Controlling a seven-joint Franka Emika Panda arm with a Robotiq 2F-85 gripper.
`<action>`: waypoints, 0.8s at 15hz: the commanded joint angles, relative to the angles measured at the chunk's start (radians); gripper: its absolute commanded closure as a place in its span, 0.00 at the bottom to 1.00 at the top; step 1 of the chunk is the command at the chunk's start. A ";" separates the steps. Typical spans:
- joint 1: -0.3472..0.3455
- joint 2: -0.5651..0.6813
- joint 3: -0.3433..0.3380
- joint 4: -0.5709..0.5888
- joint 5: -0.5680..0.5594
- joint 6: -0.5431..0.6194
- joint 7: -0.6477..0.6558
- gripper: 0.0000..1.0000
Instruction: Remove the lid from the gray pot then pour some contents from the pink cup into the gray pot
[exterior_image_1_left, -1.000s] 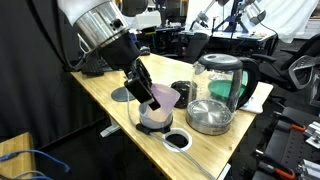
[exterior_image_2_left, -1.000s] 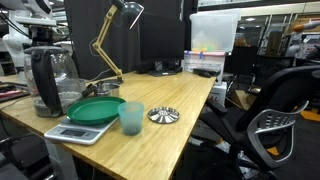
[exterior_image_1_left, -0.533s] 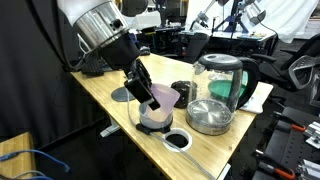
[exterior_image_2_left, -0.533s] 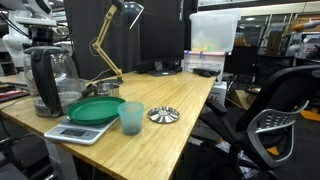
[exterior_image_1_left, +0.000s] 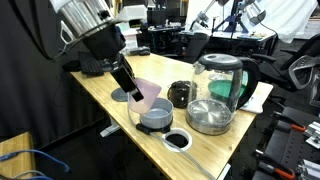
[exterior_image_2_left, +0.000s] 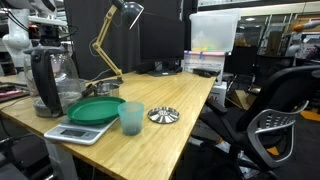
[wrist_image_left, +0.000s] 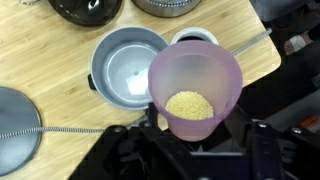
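Holding pink cup (wrist_image_left: 195, 85) clamped in our pincer (exterior_image_1_left: 132, 88), grains (wrist_image_left: 188, 104) inside | gray pot (wrist_image_left: 128, 65) at cup's 10 o'clock, uncovered for pouring, we judge | lid (wrist_image_left: 85, 8) parked clear, 9 o'clock

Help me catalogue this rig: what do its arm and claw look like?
The arm has a rounded, pale grey-white shell that ends in a chunky black wrist section. The claw is matte black with two straight, slim fingers. No markings are legible.

Black pincer (exterior_image_1_left: 131, 88) clamped on tilted translucent pink plastic cup (exterior_image_1_left: 150, 93), short blue-gray round pot (exterior_image_1_left: 157, 116) just below, small dark round lid (exterior_image_1_left: 181, 94) near.
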 joint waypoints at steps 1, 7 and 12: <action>-0.023 -0.004 0.033 0.021 -0.001 0.046 -0.130 0.57; -0.071 -0.050 0.046 -0.053 0.054 0.196 -0.297 0.57; -0.127 -0.102 0.064 -0.179 0.139 0.320 -0.395 0.57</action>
